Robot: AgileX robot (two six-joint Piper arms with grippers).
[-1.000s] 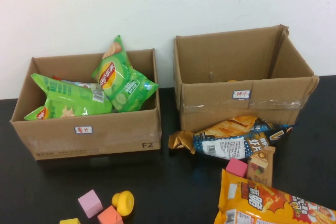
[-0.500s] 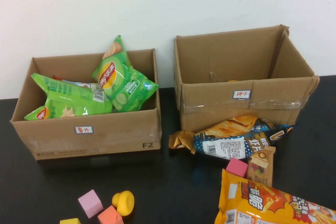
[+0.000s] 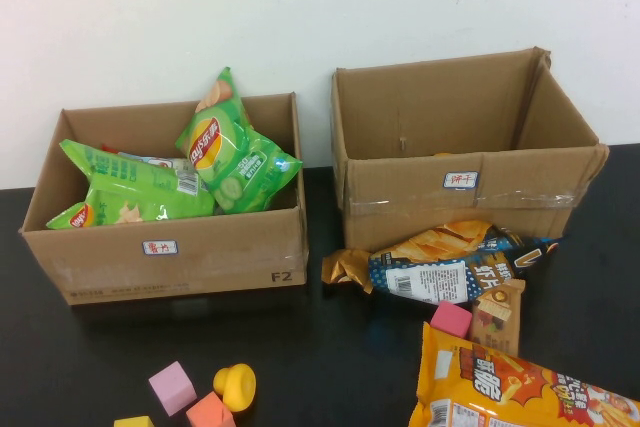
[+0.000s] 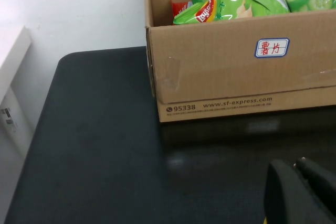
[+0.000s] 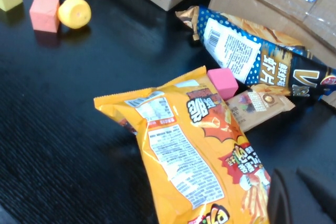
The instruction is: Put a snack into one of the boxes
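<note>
I am finding nothing changing since a second ago: the right tool (image 5: 302,198), shut and empty, is hovering beside the orange snack bag (image 5: 194,161) lying unlifted; the left tool (image 4: 299,192), equally shut and empty, is idling before the left box (image 4: 231,72).

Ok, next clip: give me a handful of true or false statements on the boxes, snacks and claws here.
1. The left box holds green chip bags. True.
2. The right box is packed full of snacks. False: hardly anything shows inside it.
3. The orange snack bag lies on the table, in no claw. True.
4. A blue and gold packet lies in front of the right box. True.
5. The right claw grips the pink cube. False: the cube sits free beside the packets.
6. The left claw reaches into the left box. False: it hangs in front of that box.
</note>
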